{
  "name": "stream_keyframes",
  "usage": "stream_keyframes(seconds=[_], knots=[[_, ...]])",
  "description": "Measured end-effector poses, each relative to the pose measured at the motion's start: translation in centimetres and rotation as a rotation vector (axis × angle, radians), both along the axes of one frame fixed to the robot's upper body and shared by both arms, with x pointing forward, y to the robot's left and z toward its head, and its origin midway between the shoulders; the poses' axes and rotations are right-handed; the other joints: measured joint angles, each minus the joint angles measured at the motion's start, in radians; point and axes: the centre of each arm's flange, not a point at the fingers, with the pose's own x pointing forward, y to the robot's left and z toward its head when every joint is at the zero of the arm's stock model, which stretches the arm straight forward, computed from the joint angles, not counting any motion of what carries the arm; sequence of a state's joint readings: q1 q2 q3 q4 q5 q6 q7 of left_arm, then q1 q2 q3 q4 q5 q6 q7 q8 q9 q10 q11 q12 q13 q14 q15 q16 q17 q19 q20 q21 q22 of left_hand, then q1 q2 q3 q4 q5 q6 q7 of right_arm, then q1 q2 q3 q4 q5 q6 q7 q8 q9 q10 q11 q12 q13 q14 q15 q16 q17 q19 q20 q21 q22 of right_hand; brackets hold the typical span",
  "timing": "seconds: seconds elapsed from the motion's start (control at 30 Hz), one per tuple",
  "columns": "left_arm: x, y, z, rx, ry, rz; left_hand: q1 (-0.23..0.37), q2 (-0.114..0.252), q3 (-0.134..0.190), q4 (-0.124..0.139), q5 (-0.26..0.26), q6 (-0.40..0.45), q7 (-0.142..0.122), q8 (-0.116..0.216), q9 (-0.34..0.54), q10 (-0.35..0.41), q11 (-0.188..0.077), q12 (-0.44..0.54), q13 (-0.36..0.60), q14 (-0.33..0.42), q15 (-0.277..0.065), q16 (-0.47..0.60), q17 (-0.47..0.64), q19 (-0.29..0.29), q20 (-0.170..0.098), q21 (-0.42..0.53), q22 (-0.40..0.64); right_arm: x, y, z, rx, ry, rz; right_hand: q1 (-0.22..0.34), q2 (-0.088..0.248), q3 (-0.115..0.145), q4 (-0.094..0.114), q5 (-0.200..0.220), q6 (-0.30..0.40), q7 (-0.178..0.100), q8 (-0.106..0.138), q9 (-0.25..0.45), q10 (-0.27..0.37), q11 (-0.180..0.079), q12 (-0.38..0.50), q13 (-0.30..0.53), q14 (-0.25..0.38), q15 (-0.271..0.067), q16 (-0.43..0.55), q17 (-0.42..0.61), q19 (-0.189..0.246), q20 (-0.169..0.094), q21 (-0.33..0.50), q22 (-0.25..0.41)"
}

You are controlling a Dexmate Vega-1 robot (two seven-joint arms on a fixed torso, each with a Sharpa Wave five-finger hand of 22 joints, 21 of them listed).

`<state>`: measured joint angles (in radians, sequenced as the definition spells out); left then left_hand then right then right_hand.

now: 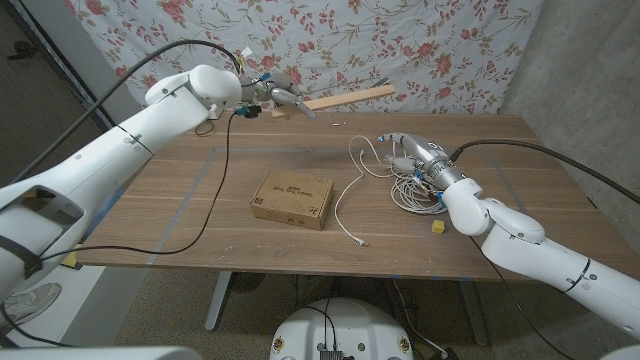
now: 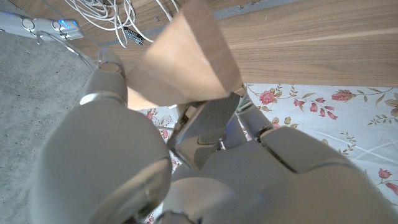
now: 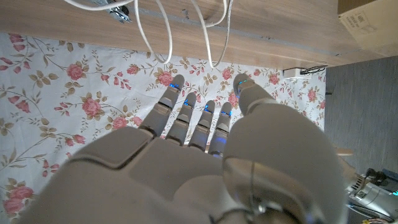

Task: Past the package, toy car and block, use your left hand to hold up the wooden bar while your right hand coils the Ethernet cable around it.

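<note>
Nearest you, with the package (image 1: pixel 292 198) as landmark: a small yellow block (image 1: pixel 437 228) lies well to its right on the bench (image 1: pixel 520 180). Between them a loose cable end trails from the Ethernet cable (image 1: pixel 405 185), heaped beyond the block. Your right robot hand (image 1: pixel 415 153) reaches over that heap, fingers extended and apart, holding nothing, presumably poised to gather cable. Farthest, behind the package, your left robot hand (image 1: pixel 272 100) grips the wooden bar (image 1: pixel 350 97) aloft, leaving its length free for coiling. The gripped end is hidden; the toy car cannot be made out.
</note>
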<state>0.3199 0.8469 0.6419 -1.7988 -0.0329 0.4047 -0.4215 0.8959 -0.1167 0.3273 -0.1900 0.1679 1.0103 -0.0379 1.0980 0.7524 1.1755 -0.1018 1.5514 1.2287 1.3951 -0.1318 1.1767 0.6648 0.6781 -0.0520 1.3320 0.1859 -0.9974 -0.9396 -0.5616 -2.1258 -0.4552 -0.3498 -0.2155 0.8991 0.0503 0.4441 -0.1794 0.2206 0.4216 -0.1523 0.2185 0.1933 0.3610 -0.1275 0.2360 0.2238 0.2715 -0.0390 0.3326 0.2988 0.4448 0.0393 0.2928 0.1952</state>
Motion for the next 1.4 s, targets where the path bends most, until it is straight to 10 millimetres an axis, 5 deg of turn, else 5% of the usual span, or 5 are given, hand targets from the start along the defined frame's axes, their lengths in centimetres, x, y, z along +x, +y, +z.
stream_keyframes(seconds=[0.77, 1.4], knots=[[-0.5, 0.6, 0.9, -0.018, 0.014, -0.019, -0.035, -0.008, 0.022, -0.011, 0.0, -0.008, 0.008, 0.035, -0.011, 0.0, 0.0, 0.0, 0.003, -0.009, -0.002, 0.024, -0.009, -0.009, 0.002, 0.018, 0.0, 1.6, 4.0, -1.2, -0.295, 0.001, -0.023, 0.044, -0.012, -0.004, 0.004, 0.013, 0.008, -0.016, 0.0, 0.0, -0.019, -0.031, -0.016, -0.001, -0.024, 0.001, -0.008, -0.002, -0.008, -0.017, 0.0, 0.0], [-1.2, 1.0, 0.8, -0.016, 0.024, -0.014, -0.041, -0.007, 0.033, -0.022, 0.0, -0.014, 0.014, 0.06, -0.03, 0.0, 0.0, 0.0, 0.002, -0.009, -0.002, 0.032, -0.012, -0.009, 0.002, 0.03, -0.005, 3.4, 5.8, -2.9, -0.421, 0.057, -0.048, 0.05, -0.018, -0.008, 0.008, 0.024, 0.003, -0.021, -0.004, 0.0, -0.046, -0.004, -0.029, -0.001, -0.035, 0.001, -0.023, -0.004, -0.013, -0.023, 0.0, 0.0]])
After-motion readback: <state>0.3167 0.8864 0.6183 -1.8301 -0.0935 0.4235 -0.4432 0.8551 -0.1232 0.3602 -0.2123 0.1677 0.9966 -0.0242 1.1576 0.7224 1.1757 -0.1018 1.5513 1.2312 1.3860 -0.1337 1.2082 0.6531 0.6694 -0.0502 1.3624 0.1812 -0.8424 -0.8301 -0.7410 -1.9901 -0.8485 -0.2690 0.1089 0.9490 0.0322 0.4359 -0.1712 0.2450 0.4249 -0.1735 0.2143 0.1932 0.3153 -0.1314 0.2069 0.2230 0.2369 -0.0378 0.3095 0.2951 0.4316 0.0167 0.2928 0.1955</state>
